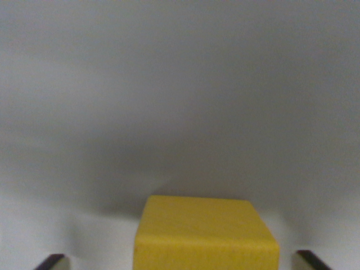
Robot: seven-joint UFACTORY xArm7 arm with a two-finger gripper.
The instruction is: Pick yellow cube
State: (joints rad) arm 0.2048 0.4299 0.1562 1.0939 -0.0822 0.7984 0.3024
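A: Item one, the gripper (179, 263). Condition?

B: Spread apart. Only two dark fingertips (52, 261) show, one at each bottom corner of the wrist view, with pale surface visible between each tip and the block. Nothing is clamped.

A: Item two, the yellow cube (206, 233). Location relative to the tool?

B: Between the fingertips, slightly nearer the tip on the wrist view's right. It rests flat on the grey surface (180, 101), top face and near face both showing, apart from both tips.

A: Reason for that arrangement?

B: My reading: the jaws are held wide so they straddle the block with clearance on either side, and the tool is centred over it so that closing would press on opposite faces. The small offset toward the right tip may nudge the cube sideways on closing.

A: Other entries?

B: None. The surface beyond the tool is bare and blurred.
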